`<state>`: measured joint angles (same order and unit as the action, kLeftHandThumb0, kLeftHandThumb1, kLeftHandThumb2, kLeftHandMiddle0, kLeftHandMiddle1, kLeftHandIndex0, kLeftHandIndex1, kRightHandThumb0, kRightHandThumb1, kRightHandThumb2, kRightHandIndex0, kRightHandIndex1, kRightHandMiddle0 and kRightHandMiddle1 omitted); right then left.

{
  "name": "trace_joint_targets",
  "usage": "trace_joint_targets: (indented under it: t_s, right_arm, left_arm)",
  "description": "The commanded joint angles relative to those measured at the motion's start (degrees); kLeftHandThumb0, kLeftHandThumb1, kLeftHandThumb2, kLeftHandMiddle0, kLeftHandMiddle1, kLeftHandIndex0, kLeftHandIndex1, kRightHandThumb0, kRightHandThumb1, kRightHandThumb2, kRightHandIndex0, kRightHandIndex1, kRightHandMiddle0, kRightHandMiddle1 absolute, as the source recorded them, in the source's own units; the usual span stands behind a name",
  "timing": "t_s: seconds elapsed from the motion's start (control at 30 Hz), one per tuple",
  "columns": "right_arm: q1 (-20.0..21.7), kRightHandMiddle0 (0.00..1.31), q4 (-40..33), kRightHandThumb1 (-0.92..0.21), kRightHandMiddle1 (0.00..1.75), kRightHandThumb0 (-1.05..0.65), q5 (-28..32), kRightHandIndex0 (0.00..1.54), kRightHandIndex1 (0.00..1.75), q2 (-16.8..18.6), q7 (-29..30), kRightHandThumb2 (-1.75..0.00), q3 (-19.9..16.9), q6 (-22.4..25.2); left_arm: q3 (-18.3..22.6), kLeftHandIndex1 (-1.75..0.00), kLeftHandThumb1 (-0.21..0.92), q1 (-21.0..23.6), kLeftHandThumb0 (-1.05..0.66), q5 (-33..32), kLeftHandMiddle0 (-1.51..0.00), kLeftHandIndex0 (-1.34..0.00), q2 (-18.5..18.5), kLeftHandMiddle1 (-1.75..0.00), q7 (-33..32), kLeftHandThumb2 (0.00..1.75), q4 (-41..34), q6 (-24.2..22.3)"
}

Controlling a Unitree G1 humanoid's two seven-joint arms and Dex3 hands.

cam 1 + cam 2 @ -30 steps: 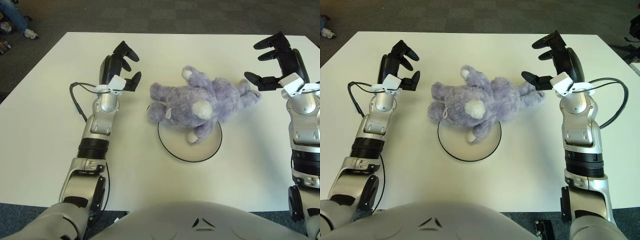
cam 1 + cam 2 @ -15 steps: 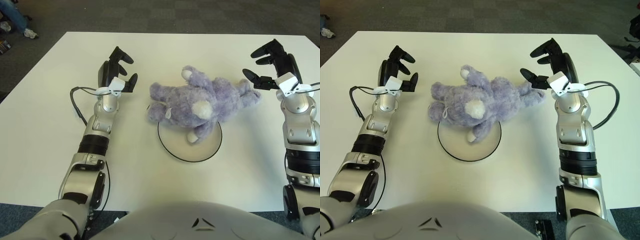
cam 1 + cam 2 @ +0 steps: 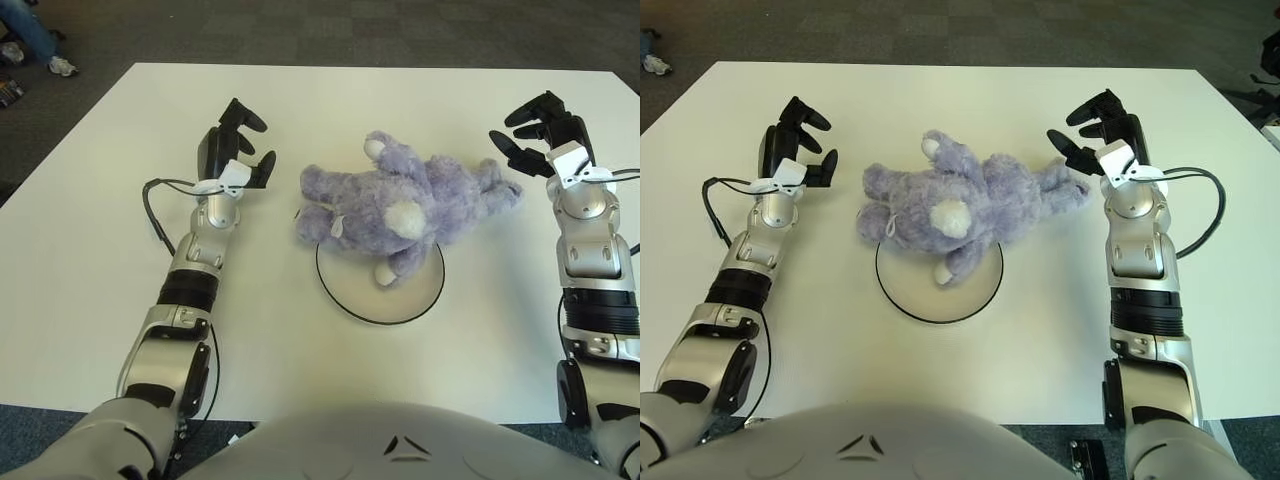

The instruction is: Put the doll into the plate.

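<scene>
Lying on its side across the far rim of the white plate (image 3: 400, 300), the purple plush bear (image 3: 400, 205) covers the plate's far half, while its head end hangs out past the rim to the left and its legs stretch to the right onto the white table (image 3: 90, 250). One white-tipped paw points down into the plate's middle. The nearer half of the plate, with its dark rim, is bare.

The left hand (image 3: 232, 150) shows to the left of the bear, apart from it, its black fingers spread loosely and holding nothing. A black cable (image 3: 152, 205) loops out from the left wrist over the table.

The right hand (image 3: 1095, 135) shows at the bear's far right end, just beside the legs, fingers splayed and holding nothing; whether a fingertip touches the fur cannot be told. Both forearms reach forward over the table on either side of the plate.
</scene>
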<state>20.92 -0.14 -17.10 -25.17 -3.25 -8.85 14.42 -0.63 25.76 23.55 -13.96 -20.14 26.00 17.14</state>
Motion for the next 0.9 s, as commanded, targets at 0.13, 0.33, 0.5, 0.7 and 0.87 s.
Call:
trace_joint_targets:
  t_s: [0.13,0.33,0.5,0.7,0.87]
  right_arm:
    - [0.9,0.36,4.3,-0.64,1.63,-0.15,3.0,0.40,1.46,2.6,1.9,-0.81,-0.8,0.1]
    - [2.0,0.34,12.6,-0.47,1.63,-0.02,4.8,0.56,1.65,4.0,3.9,-1.08,-0.6,-4.1]
    - [6.9,0.36,31.2,-0.42,1.64,-0.01,6.2,0.59,1.69,3.0,4.3,-1.16,-0.5,-12.9]
    - [8.3,0.36,37.9,-0.40,1.65,-0.01,5.9,0.61,1.69,2.1,4.0,-1.18,0.5,-20.3]
    - [7.5,0.37,38.8,-0.37,1.65,-0.01,6.2,0.62,1.70,2.7,3.3,-1.23,1.8,-23.6]
  left_arm:
    - [-0.7,-1.74,0.22,-0.1,-0.01,0.9,-0.75,-0.42,-0.4,-1.65,-1.0,1.40,-0.3,-0.2]
    - [-0.9,-1.74,0.22,-0.7,-0.01,0.7,-0.75,-0.42,-0.3,-1.65,-0.9,1.40,-0.5,0.0]
    - [-1.0,-1.74,0.23,-1.3,-0.01,0.3,-0.74,-0.41,0.3,-1.66,-0.5,1.40,-0.8,-0.4]
    - [-1.3,-1.74,0.24,-1.2,-0.01,0.7,-0.73,-0.41,0.6,-1.67,-0.8,1.39,-0.2,-0.8]
    - [-1.6,-1.72,0.24,-1.0,-0.01,0.5,-0.72,-0.41,0.6,-1.69,-0.8,1.39,1.0,-0.3]
